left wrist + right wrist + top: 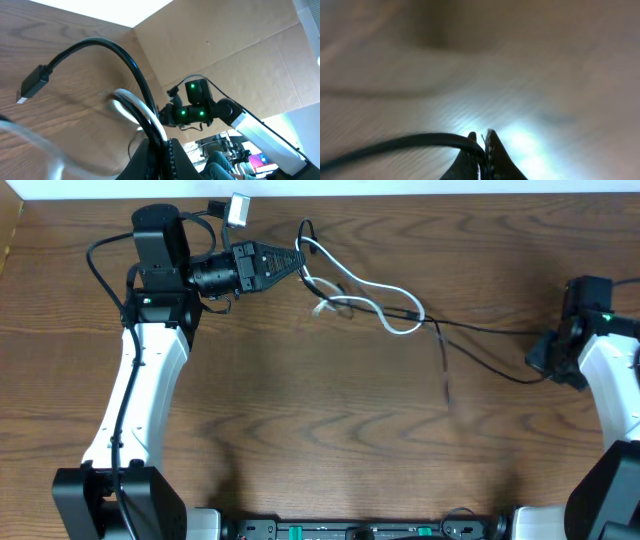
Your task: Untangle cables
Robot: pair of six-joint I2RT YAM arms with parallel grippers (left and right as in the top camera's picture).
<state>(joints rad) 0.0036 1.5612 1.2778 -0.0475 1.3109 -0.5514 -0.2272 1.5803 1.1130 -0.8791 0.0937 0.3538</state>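
A white cable and thin black cables hang crossed over each other in the air between my grippers. My left gripper is shut on a black cable and the white cable at their left ends. In the left wrist view the black cable arcs up from my jaws to a plug, with the white cable beside it. My right gripper at the far right is shut on a black cable, pinched between the fingertips.
A small white and grey camera sits on my left gripper. A loose black cable end trails toward the table's middle. A cardboard wall stands beyond the table's right side.
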